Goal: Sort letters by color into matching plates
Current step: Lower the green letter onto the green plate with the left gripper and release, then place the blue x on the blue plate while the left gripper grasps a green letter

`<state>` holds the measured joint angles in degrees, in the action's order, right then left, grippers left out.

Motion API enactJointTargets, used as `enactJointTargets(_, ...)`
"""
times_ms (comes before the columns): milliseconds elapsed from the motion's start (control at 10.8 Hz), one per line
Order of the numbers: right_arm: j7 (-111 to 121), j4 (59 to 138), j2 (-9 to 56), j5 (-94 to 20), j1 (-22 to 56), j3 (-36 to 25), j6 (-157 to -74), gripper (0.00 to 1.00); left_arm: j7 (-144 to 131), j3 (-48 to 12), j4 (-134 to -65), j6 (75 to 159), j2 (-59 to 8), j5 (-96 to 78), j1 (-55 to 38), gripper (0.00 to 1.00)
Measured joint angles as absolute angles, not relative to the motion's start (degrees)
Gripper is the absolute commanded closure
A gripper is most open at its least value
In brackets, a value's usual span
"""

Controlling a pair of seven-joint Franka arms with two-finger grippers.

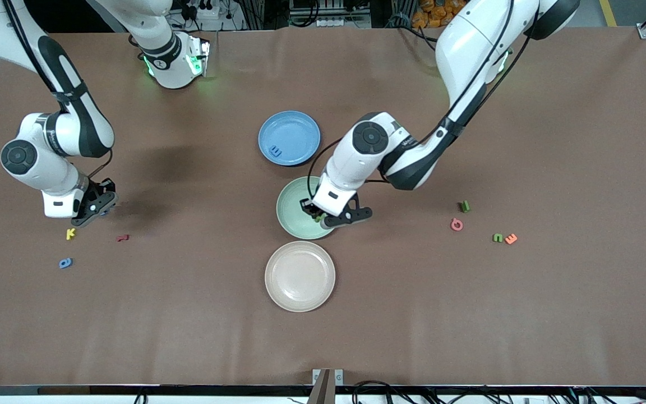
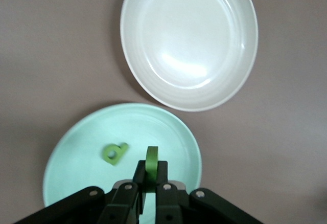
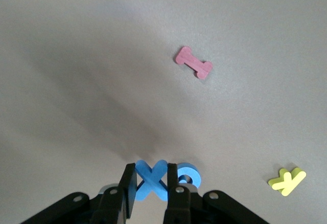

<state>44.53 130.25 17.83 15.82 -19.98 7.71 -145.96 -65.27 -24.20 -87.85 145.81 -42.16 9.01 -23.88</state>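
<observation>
My left gripper [image 1: 316,216] hangs low over the pale green plate [image 1: 290,209], shut on a green letter [image 2: 152,158] held on edge. A second green letter [image 2: 114,152] lies in that plate [image 2: 82,147]. My right gripper [image 1: 98,209] is down by the table at the right arm's end, shut on a blue X letter [image 3: 152,180]. A round blue letter [image 3: 189,175] lies right beside it. The blue plate [image 1: 289,134] holds one blue letter [image 1: 276,151]. Another blue letter [image 1: 65,262] lies on the table. Two green letters [image 1: 465,206] [image 1: 497,238] lie toward the left arm's end.
A beige plate [image 1: 299,276] sits nearer the front camera than the green plate. A yellow letter [image 1: 70,233] and a dark red letter [image 1: 123,238] lie close to my right gripper. A pink letter [image 1: 456,225] and an orange letter [image 1: 511,238] lie among the loose green ones.
</observation>
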Motion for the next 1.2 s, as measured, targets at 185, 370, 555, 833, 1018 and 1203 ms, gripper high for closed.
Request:
enactJointTargets(185,41.92,130.25,16.89,15.70,-18.93,8.10,-144.78,1.00,-65.88,-24.06,-87.88,146.26,-42.16,9.61,-24.68,0.00)
enactJointTargets(370,40.82,130.26,16.78,14.01,-18.59,8.68,-144.59,1.00,-65.83,-23.82,-88.28,146.26,-42.19,13.53,-24.68,0.00)
enactJointTargets(555,40.19,130.25,16.72,9.98,-17.96,9.76,-143.10,1.00,-65.82,-23.68,-89.09,145.97,-42.27,14.38,-24.68,0.00)
enactJointTargets(833,31.91,130.20,15.58,8.46,-16.45,12.94,-141.07,1.00,-64.28,-22.04,-90.04,141.37,-42.32,18.18,-23.66,0.00)
enactJointTargets(1018,27.04,130.19,14.37,8.17,-15.34,14.58,-139.69,1.00,-58.79,-21.55,-89.98,138.62,-42.20,18.87,-20.07,0.00)
enactJointTargets(1203,24.15,130.19,13.81,8.12,-14.90,15.46,-138.97,1.00,-57.10,-21.65,-89.94,136.12,-41.83,18.89,-17.57,0.00)
